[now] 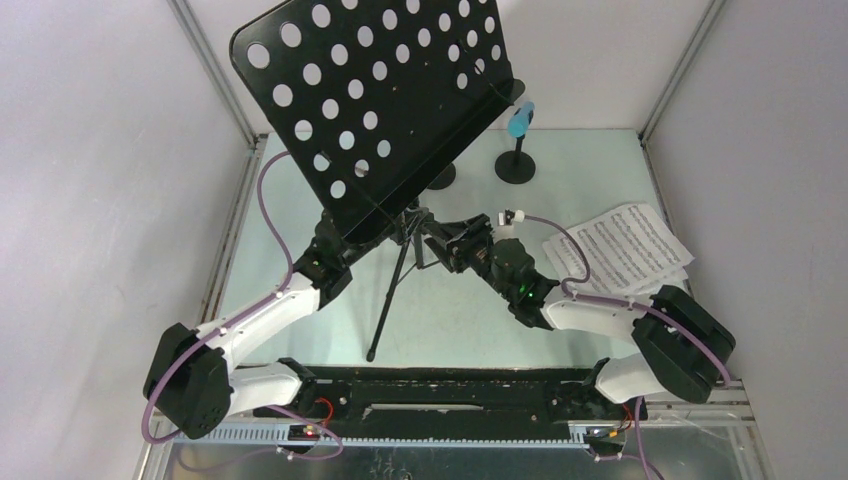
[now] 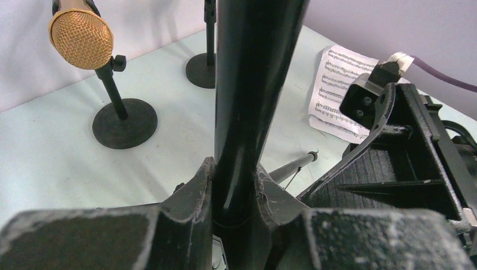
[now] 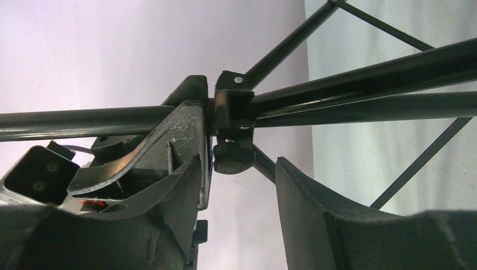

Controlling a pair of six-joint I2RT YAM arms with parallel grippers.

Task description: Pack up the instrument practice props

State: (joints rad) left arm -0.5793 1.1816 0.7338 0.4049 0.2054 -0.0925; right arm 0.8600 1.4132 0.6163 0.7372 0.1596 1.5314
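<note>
— Music rack (image 1: 380, 100): where does it stand?
— In the middle of the pale green table (image 1: 460, 330), between the two arms. Its perforated desk tilts up toward the back left. One thin tripod leg (image 1: 388, 300) runs down to the tabletop near the arm bases.
— How is the left arm posed?
— It reaches forward from its base and in toward the centre, with the wrist tucked under the desk's lower edge. The left gripper (image 2: 236, 180) is clamped on the rack's black shaft, and both fingers (image 2: 194, 191) press against its sides.
— And the right?
— Its elbow is out to the right and its forearm angles in to the left, meeting the rack just below the desk, close beside the left wrist. The right gripper (image 3: 239, 169) is partly open at the collar where the leg braces join. The knob (image 3: 233, 157) there sits between the fingers. One finger lies against or just beside the collar and the other (image 3: 304, 208) stands apart, so nothing is pinched.
— The other props?
— White sheet-music pages (image 1: 625, 245) lie flat on the table just beyond the right forearm. A light-blue microphone (image 1: 519, 120) sits in a round-based holder (image 1: 515, 167) at the back. A tan microphone (image 2: 80, 38) sits in a second holder (image 2: 124, 122) nearby, seen from the left wrist.
</note>
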